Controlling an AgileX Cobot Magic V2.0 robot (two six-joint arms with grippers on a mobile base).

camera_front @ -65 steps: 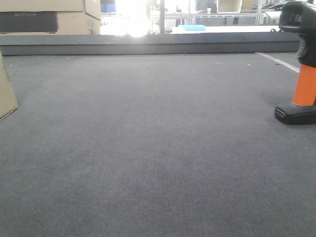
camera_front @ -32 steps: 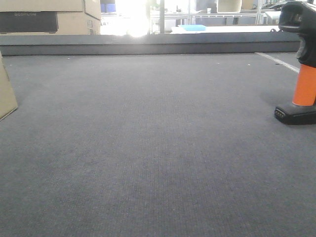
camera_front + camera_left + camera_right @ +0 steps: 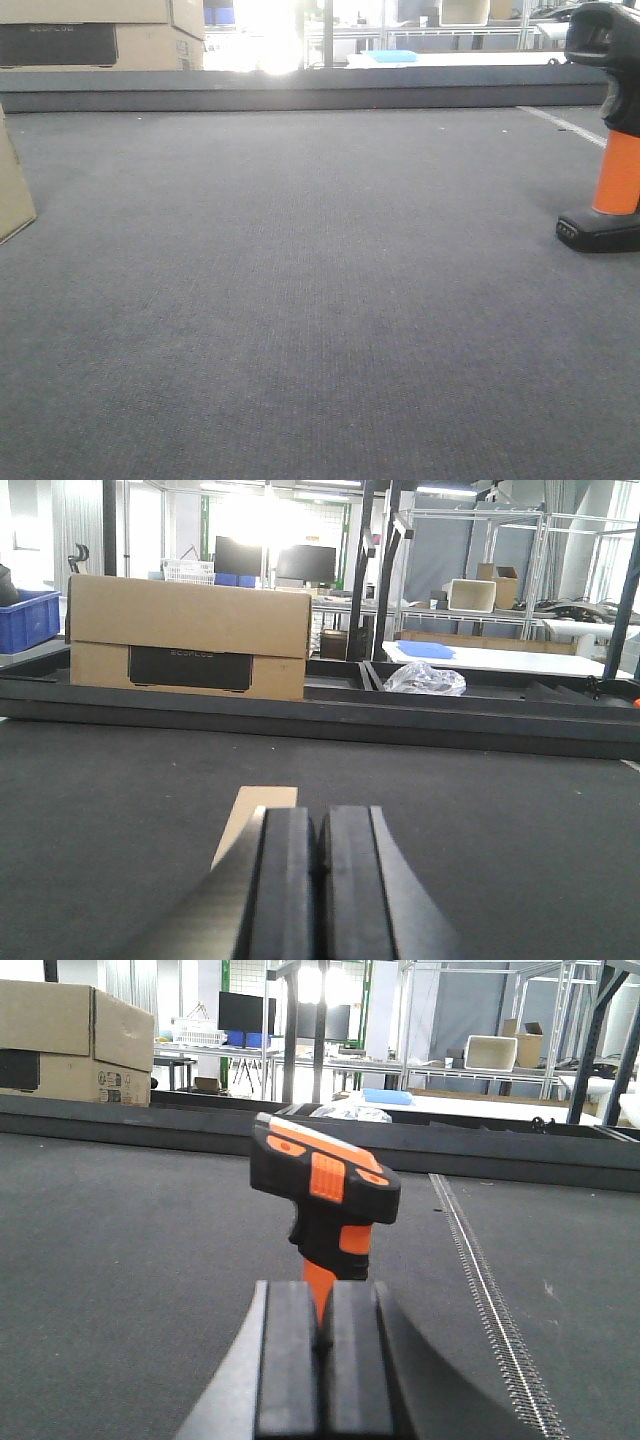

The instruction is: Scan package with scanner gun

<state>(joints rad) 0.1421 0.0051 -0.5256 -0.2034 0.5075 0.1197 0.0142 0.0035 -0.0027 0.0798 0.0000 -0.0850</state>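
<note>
Nothing moved since a second ago, far as can be told. Same flat picture across all three front shots, so no visible step forward or back for the scan.

Front view: scanner gun (image 3: 612,130) standing upright at the far right edge on the dark tabletop (image 3: 300,300), black head up top, orange grip, black foot flat on the mat. Sliver of a tan box (image 3: 14,185) poking in at the left edge, well apart from the gun. Probably the package, but too little showing to swear to it. No arms in this shot at all.

Left wrist view: left pincer (image 3: 318,880) pressed together, pads touching, nothing between them. Just past the tips, a tan strip of cardboard (image 3: 255,818), likely that same box seen from its end. Big carton (image 3: 188,637) parked on the far ledge, well behind.

Right wrist view: right pincer (image 3: 322,1365) also closed up tight on nothing, lined up straight at the scanner gun (image 3: 325,1195), which stands just beyond the tips. Not touching it, looks like.

Read on it: gun standing free, box lying apart, both pincers empty. Fits a moment ahead of picking the gun up, fits equally well a gun set back down after the beep. Can't call it from this.
</note>
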